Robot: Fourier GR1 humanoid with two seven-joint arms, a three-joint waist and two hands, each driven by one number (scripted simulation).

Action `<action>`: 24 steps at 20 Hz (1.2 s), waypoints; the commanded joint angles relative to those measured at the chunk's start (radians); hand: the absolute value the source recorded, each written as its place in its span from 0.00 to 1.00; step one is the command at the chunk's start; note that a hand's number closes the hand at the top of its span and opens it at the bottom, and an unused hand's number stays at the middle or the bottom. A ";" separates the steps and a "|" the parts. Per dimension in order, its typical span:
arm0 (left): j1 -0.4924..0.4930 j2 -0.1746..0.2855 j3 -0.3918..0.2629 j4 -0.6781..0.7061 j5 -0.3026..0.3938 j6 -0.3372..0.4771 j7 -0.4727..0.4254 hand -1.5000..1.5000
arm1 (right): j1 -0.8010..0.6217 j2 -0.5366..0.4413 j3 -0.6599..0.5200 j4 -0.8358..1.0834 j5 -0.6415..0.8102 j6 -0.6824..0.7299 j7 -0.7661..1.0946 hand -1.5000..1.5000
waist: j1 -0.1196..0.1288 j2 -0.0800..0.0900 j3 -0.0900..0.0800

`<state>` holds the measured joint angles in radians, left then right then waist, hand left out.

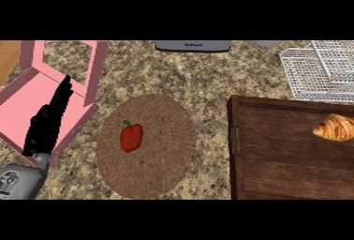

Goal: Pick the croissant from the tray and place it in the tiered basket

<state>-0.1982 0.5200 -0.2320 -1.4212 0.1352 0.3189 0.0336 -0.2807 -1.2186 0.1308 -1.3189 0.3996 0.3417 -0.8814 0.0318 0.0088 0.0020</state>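
- Pick not begun: croissant (335, 127) lies untouched on tray (276, 159), three o'clock.
- Left hand (48, 124) rests at nine o'clock, fingers straight; right hand unseen.
- Next, likely: reach it, then the tiered basket (321, 70), one o'clock.

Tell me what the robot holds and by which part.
Nothing in view. The left hand is open, empty; the croissant lies on the wooden tray.

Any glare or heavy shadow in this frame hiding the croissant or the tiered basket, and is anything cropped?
Head view: light is even, with no glare and no heavy shadow on the croissant or the wooden tray. Head view: the croissant and the wire tiered basket both run to the right edge. Head view: the left hand shows as a nearly flat black shape.
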 commanded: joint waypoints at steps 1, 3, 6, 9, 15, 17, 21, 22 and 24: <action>-0.024 -0.010 0.026 0.033 0.003 -0.022 -0.002 0.50 | 0.013 0.014 0.074 0.084 0.122 -0.011 -0.151 0.00 | -0.016 -0.002 -0.001; -0.024 -0.042 0.012 0.078 -0.041 -0.011 -0.036 0.50 | -0.089 0.092 0.112 0.107 0.175 -0.017 -0.079 0.00 | -0.010 -0.002 -0.002; 0.048 -0.037 0.036 0.015 -0.033 -0.027 -0.048 0.50 | -0.082 0.091 0.099 0.210 0.239 -0.082 -0.157 0.00 | -0.015 -0.006 -0.002; 0.064 -0.063 0.033 -0.002 -0.051 -0.014 -0.036 0.50 | -0.095 0.128 0.114 0.293 0.297 -0.144 -0.191 0.00 | -0.013 -0.005 -0.001; 0.021 -0.046 0.083 0.000 -0.078 -0.049 0.009 0.50 | -0.115 0.165 0.096 0.381 0.368 -0.224 -0.265 0.00 | -0.021 -0.006 -0.001; 0.067 -0.060 0.093 0.014 -0.069 -0.067 -0.047 0.50 | -0.116 0.171 0.077 0.359 0.372 -0.265 -0.260 0.00 | -0.023 -0.007 -0.002; 0.019 -0.104 0.074 -0.004 -0.115 -0.044 0.044 0.50 | -0.097 0.194 0.044 0.357 0.395 -0.313 -0.259 0.00 | -0.030 -0.008 -0.002; 0.034 -0.059 0.127 0.009 -0.068 -0.107 0.002 0.50 | -0.098 0.186 0.025 0.293 0.366 -0.274 -0.234 0.00 | -0.032 -0.010 -0.002; 0.057 -0.065 0.136 0.009 -0.093 -0.099 -0.034 0.50 | -0.119 0.208 0.018 0.358 0.399 -0.303 -0.261 0.00 | -0.026 -0.008 -0.002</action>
<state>-0.1567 0.4474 -0.1309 -1.4236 0.0460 0.2473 0.0362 -0.3874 -1.0219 0.1799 -0.9841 0.7797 0.0670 -1.0472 0.0054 0.0009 0.0004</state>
